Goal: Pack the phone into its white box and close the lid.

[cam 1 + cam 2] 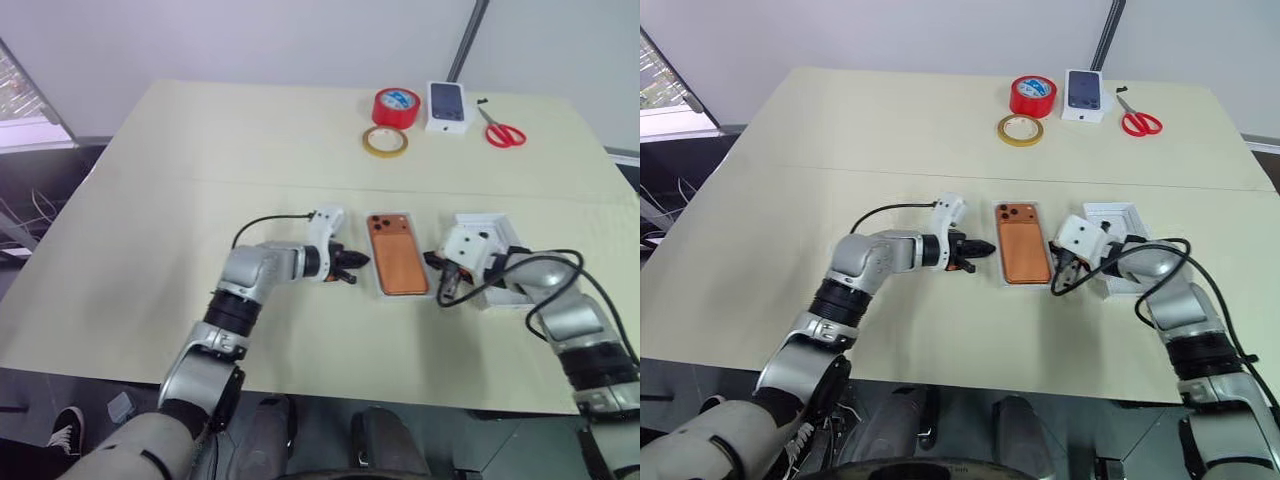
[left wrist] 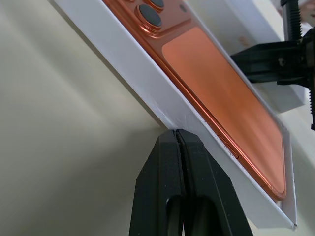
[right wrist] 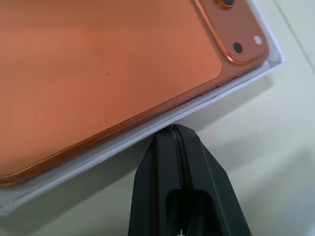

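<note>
Phone (image 1: 397, 262) in white box (image 2: 147, 83); lid (image 1: 1118, 250) beside.

The pale cream worktop (image 1: 200, 150) runs wide, with a faint seam crossing it from left to right about midway. At its far right lies a small cluster. A red roll of tape (image 1: 396, 107) stands there, and just near of it, slightly to the left, a flatter yellowish roll of tape (image 1: 385, 141) lies close beside it. Right of the red roll sits a small white carton (image 1: 447, 107) printed with a dark phone on top. Further right again, red-handled scissors (image 1: 503, 131) lie flat, blades pointing to the far left towards the carton.
</note>
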Controlling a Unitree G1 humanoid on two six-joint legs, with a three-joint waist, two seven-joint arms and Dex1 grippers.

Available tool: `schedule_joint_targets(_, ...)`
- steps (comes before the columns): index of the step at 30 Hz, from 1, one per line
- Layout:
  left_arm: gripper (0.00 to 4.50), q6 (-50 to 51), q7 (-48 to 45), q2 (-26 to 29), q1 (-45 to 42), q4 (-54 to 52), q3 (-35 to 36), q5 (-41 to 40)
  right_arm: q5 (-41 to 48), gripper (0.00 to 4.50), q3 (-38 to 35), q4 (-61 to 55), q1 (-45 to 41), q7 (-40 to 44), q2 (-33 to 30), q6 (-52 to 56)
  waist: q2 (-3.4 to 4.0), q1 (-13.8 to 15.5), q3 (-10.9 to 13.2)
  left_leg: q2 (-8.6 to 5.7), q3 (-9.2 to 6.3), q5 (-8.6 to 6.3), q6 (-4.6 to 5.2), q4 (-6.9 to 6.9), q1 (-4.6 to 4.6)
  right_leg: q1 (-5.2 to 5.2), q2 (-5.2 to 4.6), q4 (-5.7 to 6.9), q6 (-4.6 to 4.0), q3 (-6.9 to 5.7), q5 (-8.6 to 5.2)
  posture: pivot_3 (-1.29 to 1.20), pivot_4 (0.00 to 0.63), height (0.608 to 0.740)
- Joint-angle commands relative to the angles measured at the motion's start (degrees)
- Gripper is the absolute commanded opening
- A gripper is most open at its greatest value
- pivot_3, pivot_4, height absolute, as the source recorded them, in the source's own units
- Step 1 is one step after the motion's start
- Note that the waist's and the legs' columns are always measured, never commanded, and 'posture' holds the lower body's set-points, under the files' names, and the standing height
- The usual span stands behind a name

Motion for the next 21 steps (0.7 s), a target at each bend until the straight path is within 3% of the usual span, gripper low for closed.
schedule_joint_targets(1, 0.07, -2.1, -2.6, -2.6, -1.9, -0.2, -1.8, 0.2, 1.9, 0.0, -0.6, -5.6, 2.3, 1.0, -0.3, 1.2, 0.0, -0.6, 0.0, 0.03, 0.0, 0.0, 0.0, 0.0, 0.01, 0.0, 0.02, 0.01, 0.0, 0.0, 0.0, 0.0, 0.15, 0.74)
schedule_joint_targets(9, 0.07, -4.1, -5.0, 0.9, -0.3, -1.0, -0.4, 2.1, 2.1, 0.0, -2.2, -7.8, 4.3, 1.9, -2.0, 4.1, 0.01, -0.8, 0.0, 0.06, 0.0, 0.0, 0.0, -0.01, 0.03, -0.01, 0.02, 0.03, 0.0, 0.01, 0.0, 0.0, 0.15, 0.74)
schedule_joint_targets(12, 0.07, -3.8, -6.9, 4.1, 1.2, -3.3, 1.1, 1.2, 0.5, 0.0, -2.4, -5.3, 2.9, 0.9, -2.5, 1.8, 0.03, -1.1, 0.0, 0.09, 0.0, 0.0, 0.0, -0.03, 0.03, -0.03, 0.03, 0.04, 0.0, 0.02, 0.0, 0.0, 0.15, 0.74)
schedule_joint_targets(21, 0.07, -7.6, -3.0, 6.1, 2.8, -5.2, 7.4, 0.9, -4.7, 0.0, -1.9, 6.2, -3.7, -4.1, -4.1, -5.4, 0.04, -0.7, 0.0, 0.07, 0.02, 0.0, 0.0, 0.01, 0.02, -0.03, -0.02, 0.05, 0.0, 0.03, 0.0, 0.0, 0.15, 0.74)
